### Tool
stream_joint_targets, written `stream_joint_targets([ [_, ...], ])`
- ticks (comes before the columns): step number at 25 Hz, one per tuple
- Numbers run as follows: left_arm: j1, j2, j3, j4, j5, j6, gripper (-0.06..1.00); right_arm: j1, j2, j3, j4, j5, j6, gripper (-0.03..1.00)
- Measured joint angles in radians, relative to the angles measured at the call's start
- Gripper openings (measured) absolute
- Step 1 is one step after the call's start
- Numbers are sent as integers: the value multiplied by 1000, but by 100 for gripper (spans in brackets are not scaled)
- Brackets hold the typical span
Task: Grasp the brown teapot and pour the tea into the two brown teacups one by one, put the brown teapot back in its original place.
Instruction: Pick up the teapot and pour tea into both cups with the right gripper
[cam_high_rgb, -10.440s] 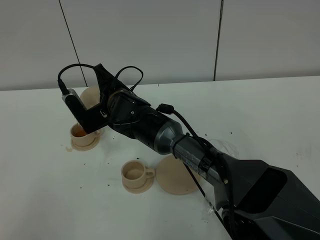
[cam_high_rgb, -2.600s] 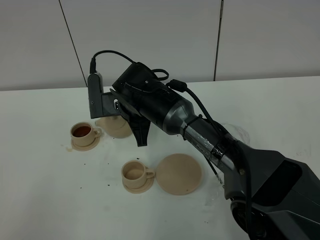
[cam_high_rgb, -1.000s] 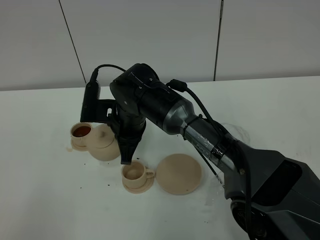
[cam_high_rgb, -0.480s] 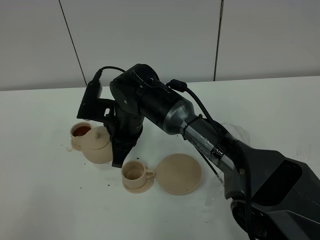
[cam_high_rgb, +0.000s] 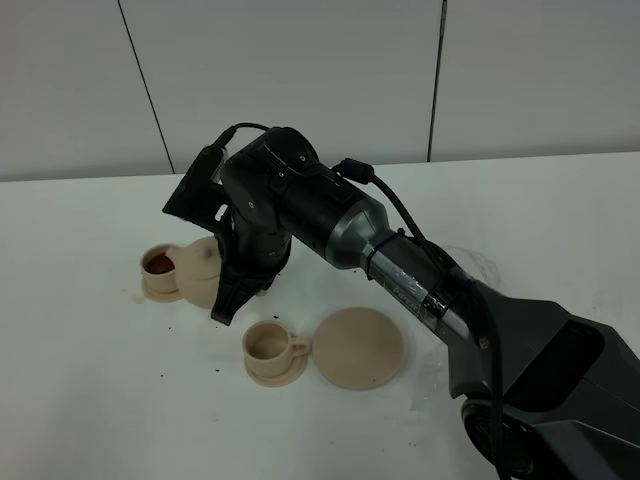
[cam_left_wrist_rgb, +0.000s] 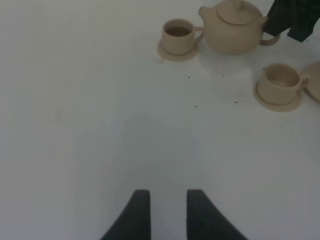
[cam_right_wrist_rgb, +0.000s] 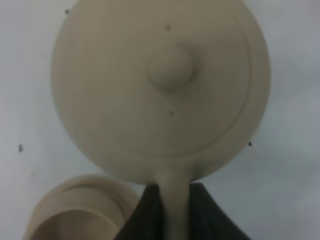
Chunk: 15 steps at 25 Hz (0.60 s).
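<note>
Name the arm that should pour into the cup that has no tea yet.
Right. The right gripper has its jaws shut on the handle of the brown teapot, and the empty teacup sits close beside the pot. The left gripper holds nothing and is well back from the tea set.

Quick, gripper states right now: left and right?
Left gripper: open, nothing between the fingers.
Right gripper: shut on the brown teapot, by its handle.
</note>
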Motion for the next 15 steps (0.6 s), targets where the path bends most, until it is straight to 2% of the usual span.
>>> stream_joint_targets([
  [7, 0, 0, 0, 0, 0, 0, 25, -9, 0, 0, -6, 14, 91, 9],
  [15, 0, 0, 0, 0, 0, 0, 25, -13, 0, 0, -6, 14, 97, 9],
])
